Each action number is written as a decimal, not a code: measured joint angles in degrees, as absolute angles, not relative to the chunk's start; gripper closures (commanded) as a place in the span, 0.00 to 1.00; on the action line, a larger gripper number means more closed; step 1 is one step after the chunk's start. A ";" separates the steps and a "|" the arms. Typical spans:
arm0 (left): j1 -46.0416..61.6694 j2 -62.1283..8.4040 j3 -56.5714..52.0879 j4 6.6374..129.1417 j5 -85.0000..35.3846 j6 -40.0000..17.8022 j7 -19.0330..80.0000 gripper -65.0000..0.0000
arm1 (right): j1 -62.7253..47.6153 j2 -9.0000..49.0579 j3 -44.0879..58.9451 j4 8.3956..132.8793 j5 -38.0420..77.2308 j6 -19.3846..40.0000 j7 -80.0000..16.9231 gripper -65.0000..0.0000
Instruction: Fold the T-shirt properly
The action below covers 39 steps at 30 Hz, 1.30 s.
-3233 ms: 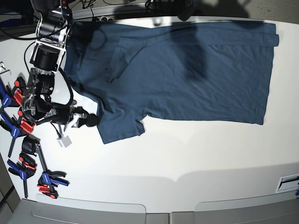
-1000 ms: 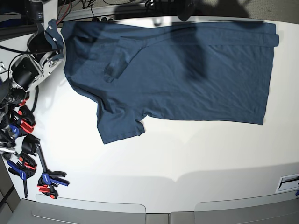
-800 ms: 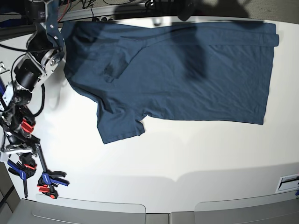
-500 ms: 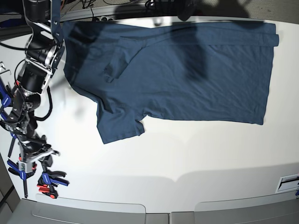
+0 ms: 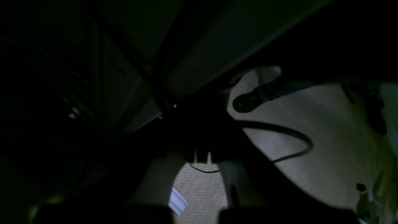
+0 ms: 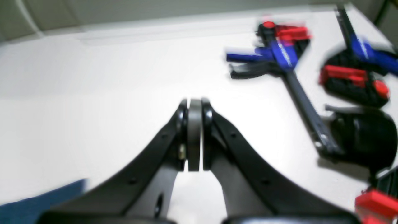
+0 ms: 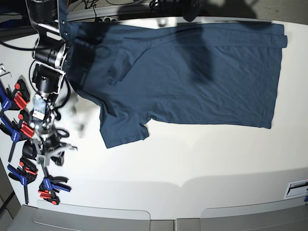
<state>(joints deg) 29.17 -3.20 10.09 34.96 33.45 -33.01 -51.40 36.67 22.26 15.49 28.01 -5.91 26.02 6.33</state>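
The dark navy T-shirt lies spread flat across the far half of the white table, with one short sleeve pointing toward the front. My right gripper hangs blurred over the table's left side, left of that sleeve and apart from it. In the right wrist view the right gripper is shut, pads pressed together with nothing between them, and a corner of the T-shirt shows at the lower left. The left wrist view is very dark; my left gripper shows only as a shut silhouette, away from the T-shirt.
Several blue and red bar clamps lie along the table's left edge, close to my right gripper, and appear as clamps in the right wrist view. A small label sits at the front right corner. A black cable loops below the left wrist camera.
My right arm has swung from off the table's left edge forward and inward, so its gripper now hangs by the clamps. The T-shirt has not moved in the last second.
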 measured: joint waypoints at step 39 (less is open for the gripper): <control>29.17 -3.18 10.09 34.96 33.47 -33.01 -51.42 1.00 | 33.98 22.76 15.51 24.91 -13.98 14.31 -9.63 1.00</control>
